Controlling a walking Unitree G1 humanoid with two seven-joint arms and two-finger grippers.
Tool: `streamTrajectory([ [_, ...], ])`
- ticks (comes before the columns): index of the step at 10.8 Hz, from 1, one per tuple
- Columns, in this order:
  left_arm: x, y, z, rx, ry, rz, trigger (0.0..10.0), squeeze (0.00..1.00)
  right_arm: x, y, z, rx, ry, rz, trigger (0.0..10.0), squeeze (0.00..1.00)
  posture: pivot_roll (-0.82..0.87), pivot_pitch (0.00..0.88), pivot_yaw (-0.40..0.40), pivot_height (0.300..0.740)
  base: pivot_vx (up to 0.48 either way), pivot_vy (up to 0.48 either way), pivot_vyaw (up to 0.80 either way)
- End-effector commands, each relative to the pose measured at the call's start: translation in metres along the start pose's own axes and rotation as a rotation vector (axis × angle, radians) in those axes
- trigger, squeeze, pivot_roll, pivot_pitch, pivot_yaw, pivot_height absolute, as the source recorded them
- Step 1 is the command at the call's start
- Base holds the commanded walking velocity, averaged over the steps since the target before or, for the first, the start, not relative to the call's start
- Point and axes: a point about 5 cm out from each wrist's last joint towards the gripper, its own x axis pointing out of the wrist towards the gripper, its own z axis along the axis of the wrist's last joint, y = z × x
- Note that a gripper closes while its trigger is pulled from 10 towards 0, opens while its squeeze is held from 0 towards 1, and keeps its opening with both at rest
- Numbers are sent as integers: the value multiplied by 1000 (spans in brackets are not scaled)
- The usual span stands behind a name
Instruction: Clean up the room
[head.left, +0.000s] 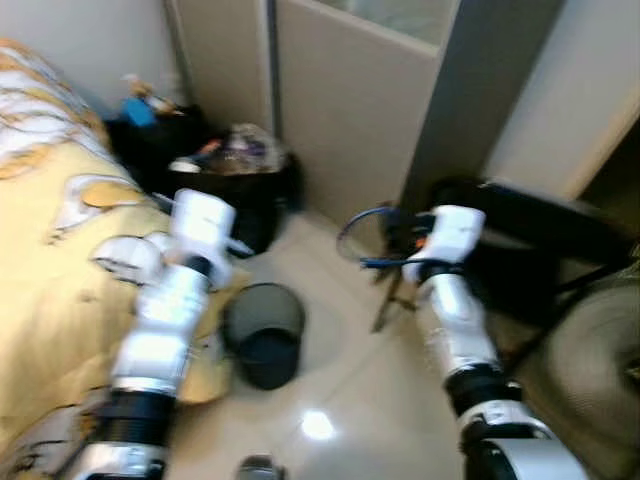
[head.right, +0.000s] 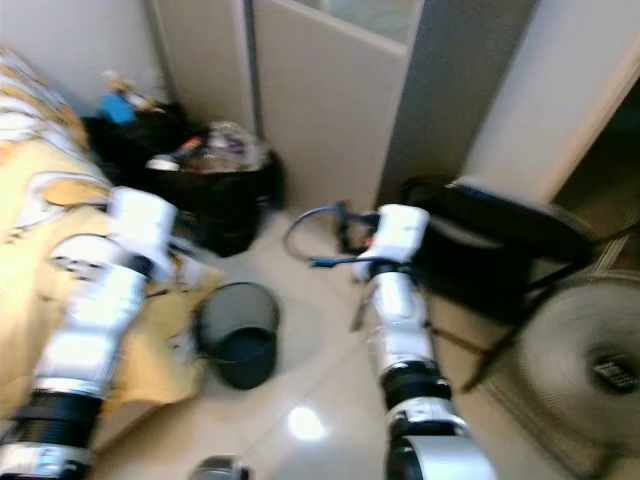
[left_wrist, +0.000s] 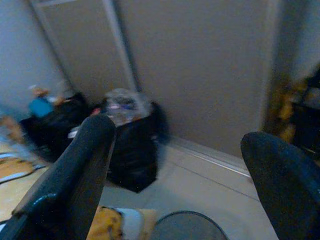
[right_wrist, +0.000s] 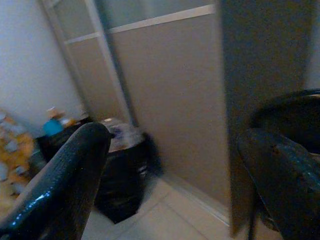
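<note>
Ahead, full trash bag (head.left: 240, 170), wastebasket (head.left: 265, 335)

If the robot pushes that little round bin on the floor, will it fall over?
Probably it slides or tips easily. The bin looks like thin mesh and seems empty, so likely light. It stands upright on glossy tile, which looks slippery. On its side, its round wall would likely roll.

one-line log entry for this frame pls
left tool: open, empty, raised | right tool: open, empty, raised | ahead: full black bag by door | bin on floor beside bed | views blurred
</note>
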Motion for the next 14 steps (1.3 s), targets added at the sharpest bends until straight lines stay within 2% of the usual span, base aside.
streamTrajectory([
  [1, 11, -19, 11, 16, -39, -103, 10000, 0, -13, -28, -1, 4, -29, -130, 10000, 427, -1, 0, 104, 740, 0, 0, 0],
  [3, 19, -39, 14, 7, -50, -194, 10000, 0, -30, -40, -4, -16, -39, -182, 10000, 404, -84, 0, 142, 740, 0, 0, 0],
  [4, 27, -45, 15, -85, -49, -189, 10000, 0, -39, -47, -8, -28, -29, -214, 10000, 408, -108, 0, 143, 740, 0, 0, 0],
  [5, 29, -40, 6, -283, -7, -106, 10000, 0, -37, -45, -5, -79, -24, -172, 10000, 412, -112, 0, 115, 740, 0, 0, 0],
  [6, 29, -38, 0, -325, 11, -80, 10000, 0, -36, -43, -3, -93, -21, -152, 10000, 412, -112, 0, 115, 740, 0, 0, 0],
  [7, 24, -37, -12, -326, 31, -37, 10000, 0, -33, -37, -2, -109, 9, -78, 10000, 408, -82, 0, 58, 740, 0, 0, 0],
  [8, 23, -36, -14, -327, 32, -24, 10000, 0, -33, -35, -3, -101, 22, -60, 10000, 412, -72, 0, 46, 740, 0, 0, 0],
  [9, 24, -34, -12, -302, 13, -12, 10000, 0, -32, -34, -3, -75, 35, -58, 10000, 459, -56, 0, 32, 740, 0, 0, 556],
  [11, 24, -34, -10, -273, -3, -1, 10000, 0, -27, -32, -2, -57, 50, -36, 10000, 522, -37, 0, 17, 740, 0, 0, 591],
  [13, 24, -30, -9, -211, -18, 9, 10000, 0, -25, -30, -1, -35, 46, -17, 10000, 525, -36, 0, 19, 740, 0, 0, 541],
  [14, 24, -31, -9, -212, -18, 2, 10000, 0, -26, -30, -1, -30, 47, -20, 10000, 533, -40, 0, 25, 740, 0, 0, 538],
])
